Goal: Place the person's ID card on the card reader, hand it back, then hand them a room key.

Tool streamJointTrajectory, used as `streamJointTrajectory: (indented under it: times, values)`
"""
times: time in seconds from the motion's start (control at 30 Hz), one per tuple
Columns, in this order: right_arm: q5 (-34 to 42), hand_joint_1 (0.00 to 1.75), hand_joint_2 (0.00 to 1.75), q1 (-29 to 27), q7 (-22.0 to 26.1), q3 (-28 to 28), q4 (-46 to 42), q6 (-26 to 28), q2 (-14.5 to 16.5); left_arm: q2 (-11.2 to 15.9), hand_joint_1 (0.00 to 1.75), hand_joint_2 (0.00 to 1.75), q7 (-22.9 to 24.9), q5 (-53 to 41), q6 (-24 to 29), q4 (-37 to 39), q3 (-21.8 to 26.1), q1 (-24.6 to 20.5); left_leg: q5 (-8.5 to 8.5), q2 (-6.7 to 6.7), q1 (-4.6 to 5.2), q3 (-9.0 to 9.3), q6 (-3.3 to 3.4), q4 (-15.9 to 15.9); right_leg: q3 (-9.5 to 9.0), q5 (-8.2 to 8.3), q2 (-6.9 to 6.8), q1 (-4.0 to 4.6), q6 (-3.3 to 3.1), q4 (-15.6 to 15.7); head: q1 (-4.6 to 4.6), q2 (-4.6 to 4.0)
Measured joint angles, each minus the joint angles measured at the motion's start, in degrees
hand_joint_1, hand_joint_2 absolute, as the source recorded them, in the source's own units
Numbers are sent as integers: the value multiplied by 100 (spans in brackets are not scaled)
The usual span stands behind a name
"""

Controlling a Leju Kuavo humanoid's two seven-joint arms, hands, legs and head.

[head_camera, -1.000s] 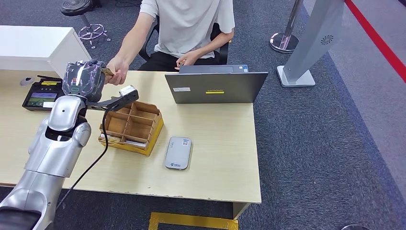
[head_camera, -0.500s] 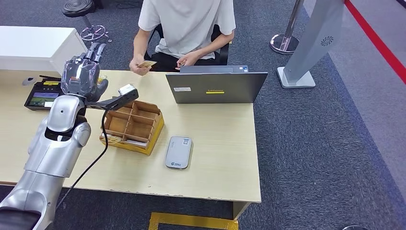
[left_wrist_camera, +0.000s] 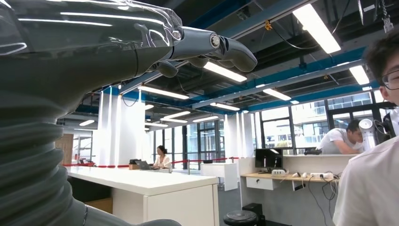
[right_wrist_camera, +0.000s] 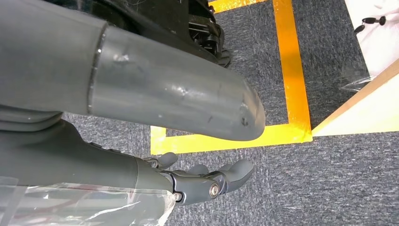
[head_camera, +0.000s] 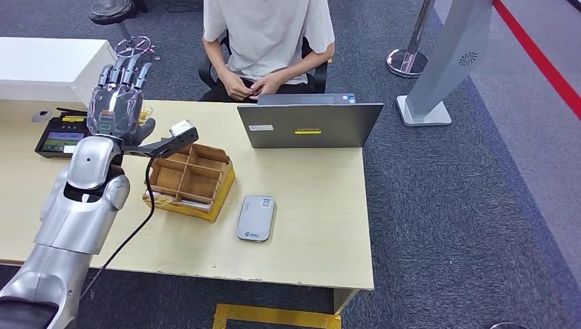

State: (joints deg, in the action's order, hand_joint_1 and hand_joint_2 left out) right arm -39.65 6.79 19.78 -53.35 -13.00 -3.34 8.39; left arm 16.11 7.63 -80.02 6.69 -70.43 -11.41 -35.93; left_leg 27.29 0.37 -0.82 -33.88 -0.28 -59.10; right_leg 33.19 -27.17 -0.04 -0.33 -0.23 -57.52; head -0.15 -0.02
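The left hand (head_camera: 120,103) is raised above the counter (head_camera: 301,205), fingers (head_camera: 127,72) spread wide and holding nothing. The room keys are judged to lie in the wooden organiser (head_camera: 190,179), just below and to the right of that hand, far nearer to it than to the right hand (right_wrist_camera: 202,181), which hangs loosely open toward the floor. The ID card cannot be made out at the person's hands (head_camera: 250,86)

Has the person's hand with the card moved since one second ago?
Yes. The person's hand has drawn back from above the table edge to the lap, behind the laptop.
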Motion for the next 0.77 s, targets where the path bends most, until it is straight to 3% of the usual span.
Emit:
streamJointTrajectory:
  times: [0.77]
  values:
    - [-2, 0, 0, -5, 0, 0, 0, 0, 0, 52, 0, 175, 2, -2, 17, -16, 9, 70, 0, -2, 0, 2, 0, 0, -2, 0, -2, 0, 0, 0, 0, 0]
